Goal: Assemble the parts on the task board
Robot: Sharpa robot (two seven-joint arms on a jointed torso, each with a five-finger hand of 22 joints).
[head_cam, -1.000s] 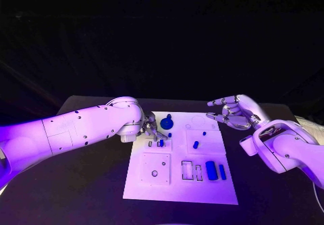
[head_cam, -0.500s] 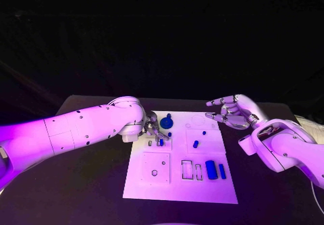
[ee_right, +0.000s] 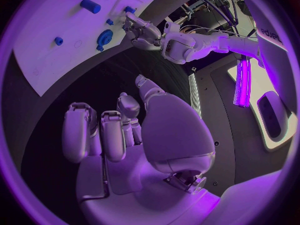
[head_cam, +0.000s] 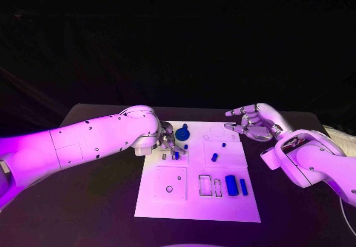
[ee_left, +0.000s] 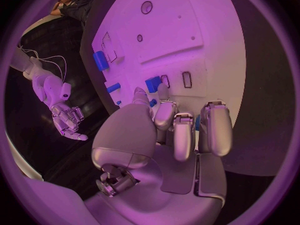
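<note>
Little has shifted over the last second: both arms have stayed put. On the black table (head_cam: 96, 195) lies the white task board (head_cam: 178, 203), the task's own thing, in the middle between the two arms. The left hand (head_cam: 167, 144) is down on the board's far left part, fingers curled close over a small blue part (ee_left: 153, 83) beside two small slots; whether it is actually pinched I cannot tell. The right hand (head_cam: 252, 123) hovers just off the board, fingers loosely curled and apart, holding nothing. My guess at the risk: if the left fingers press the part askew at a slot, it could jam or skid away, and the fingers hide the slot from above. Counting in the head view: one board, two hands, and roughly six blue parts, namely a round disc (head_cam: 182, 135), two long pieces (head_cam: 231, 186) near the front, and small pegs (head_cam: 215, 158) mid-board.
</note>
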